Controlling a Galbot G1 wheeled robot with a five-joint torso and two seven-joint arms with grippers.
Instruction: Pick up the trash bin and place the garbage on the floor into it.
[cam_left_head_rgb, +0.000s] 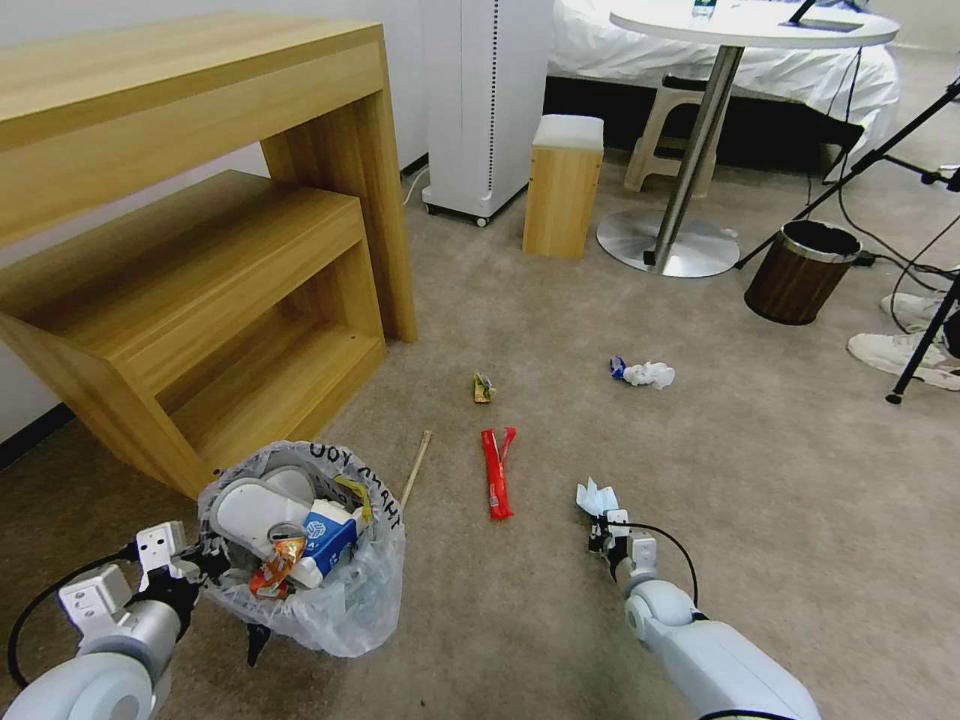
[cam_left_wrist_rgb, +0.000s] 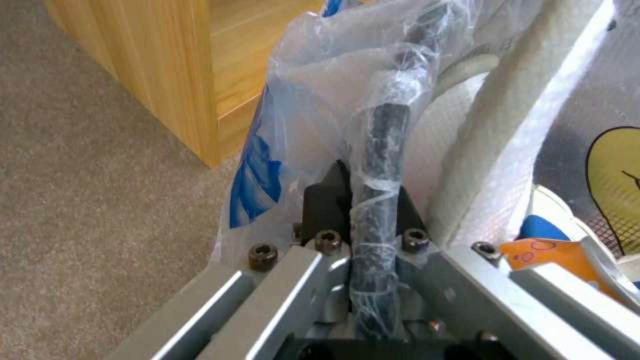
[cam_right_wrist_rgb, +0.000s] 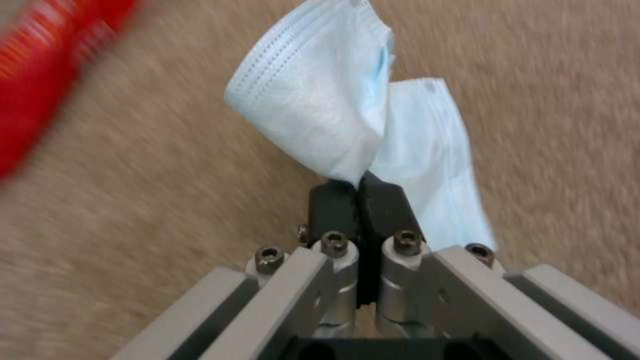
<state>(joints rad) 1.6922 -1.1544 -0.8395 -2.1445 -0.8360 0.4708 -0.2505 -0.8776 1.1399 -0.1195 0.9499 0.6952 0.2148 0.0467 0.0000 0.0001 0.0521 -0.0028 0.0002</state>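
While left end effector (cam_left_head_rgb: 205, 565) grips trash bin (cam_left_head_rgb: 340, 600), right end effector (cam_right_wrist_rgb: 360, 192) pinches mask (cam_right_wrist_rgb: 320, 105).

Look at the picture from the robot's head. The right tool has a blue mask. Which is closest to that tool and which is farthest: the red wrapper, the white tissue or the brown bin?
From the right tool, shut on the blue mask:
1. Red wrapper, on the carpet just to its left.
2. White tissue, farther ahead on the carpet.
3. Brown bin, farthest, ahead and to the right near the round table's base.
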